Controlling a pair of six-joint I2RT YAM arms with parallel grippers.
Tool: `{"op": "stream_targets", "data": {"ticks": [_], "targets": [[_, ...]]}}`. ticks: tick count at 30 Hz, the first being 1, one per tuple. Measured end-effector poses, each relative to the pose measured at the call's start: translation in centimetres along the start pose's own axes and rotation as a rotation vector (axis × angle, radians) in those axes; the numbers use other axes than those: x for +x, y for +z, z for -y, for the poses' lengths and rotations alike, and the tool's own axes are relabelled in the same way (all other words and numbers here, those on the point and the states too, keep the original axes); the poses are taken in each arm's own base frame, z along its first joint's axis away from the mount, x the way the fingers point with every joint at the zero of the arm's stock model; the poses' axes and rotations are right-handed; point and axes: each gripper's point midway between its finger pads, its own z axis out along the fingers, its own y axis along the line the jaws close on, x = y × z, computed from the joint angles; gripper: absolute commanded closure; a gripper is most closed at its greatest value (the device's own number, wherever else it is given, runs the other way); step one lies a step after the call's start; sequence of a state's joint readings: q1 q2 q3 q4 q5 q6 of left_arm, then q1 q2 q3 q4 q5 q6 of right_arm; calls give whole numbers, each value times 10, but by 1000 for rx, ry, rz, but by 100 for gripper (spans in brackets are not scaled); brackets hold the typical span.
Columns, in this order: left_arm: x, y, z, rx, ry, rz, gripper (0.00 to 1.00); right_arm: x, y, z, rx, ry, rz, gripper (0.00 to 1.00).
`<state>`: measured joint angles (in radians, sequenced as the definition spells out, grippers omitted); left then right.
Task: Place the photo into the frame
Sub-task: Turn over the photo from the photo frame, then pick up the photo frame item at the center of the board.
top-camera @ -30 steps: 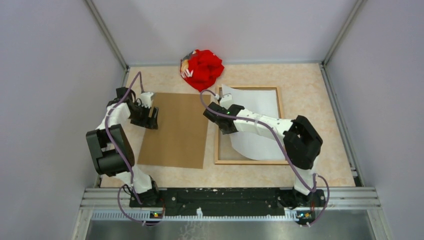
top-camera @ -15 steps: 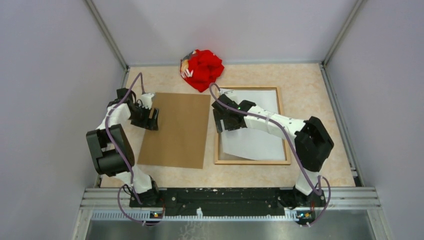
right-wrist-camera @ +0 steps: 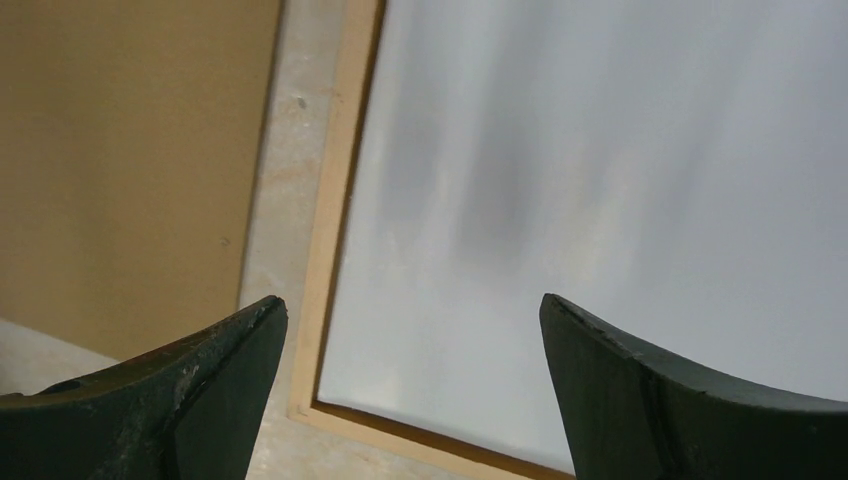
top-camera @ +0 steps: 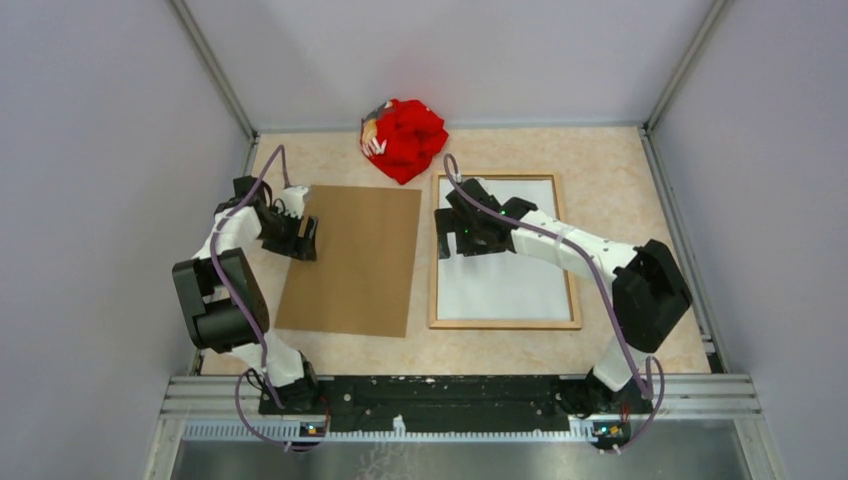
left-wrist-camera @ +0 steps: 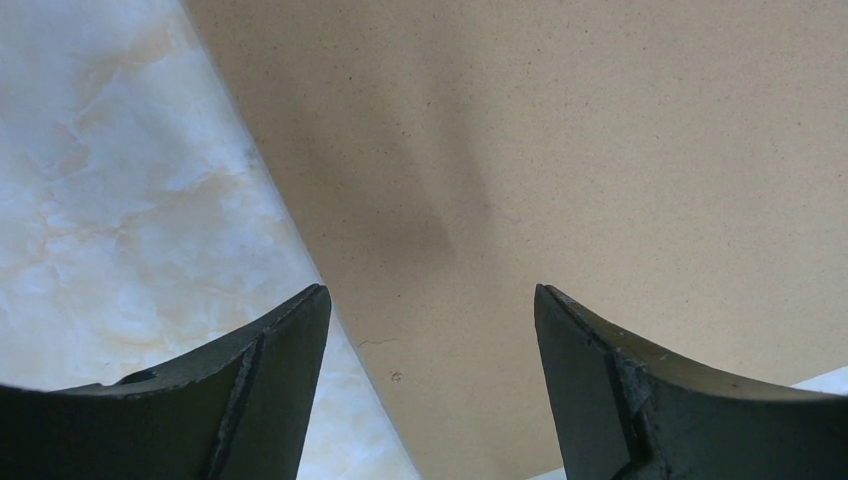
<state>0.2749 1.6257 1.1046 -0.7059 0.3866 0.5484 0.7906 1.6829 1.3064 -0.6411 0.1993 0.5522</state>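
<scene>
The right gripper (right-wrist-camera: pixel 410 310) is held spread and empty over the photo (right-wrist-camera: pixel 600 180); just below it, the print could be snagged out of the frame (right-wrist-camera: pixel 335 220). The left gripper (left-wrist-camera: pixel 430 300) is likewise spread.

A plain brown backing board (top-camera: pixel 355 260) lies flat on the beige marbled bench (top-camera: pixel 620 160). A crumpled red bundle (top-camera: pixel 405 138) with white markings sits near the board's far right corner.

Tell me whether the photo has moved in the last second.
Yes: the photo swung from skewed to square inside the frame, lying white side up.
</scene>
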Motion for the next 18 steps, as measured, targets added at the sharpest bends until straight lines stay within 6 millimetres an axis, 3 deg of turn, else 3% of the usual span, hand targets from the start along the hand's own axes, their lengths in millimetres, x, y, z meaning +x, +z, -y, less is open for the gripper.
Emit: {"op": "stream_targets", "data": {"ticks": [6,11,14,18], "targets": [[-4,-5,-6,-16,-4,9,21,-9,-9,-36,-142,65,34,7],[-15,-16,-39,-90,-30,32,34,-2,-12,-90,-252,79,27,8],[-13,-21,-66,-155,-56,33,39,-1,6,-119,-280,101,11,8],[-1,-21,-95,-251,-76,9,41,17,42,-125,-233,133,-49,7]]}}
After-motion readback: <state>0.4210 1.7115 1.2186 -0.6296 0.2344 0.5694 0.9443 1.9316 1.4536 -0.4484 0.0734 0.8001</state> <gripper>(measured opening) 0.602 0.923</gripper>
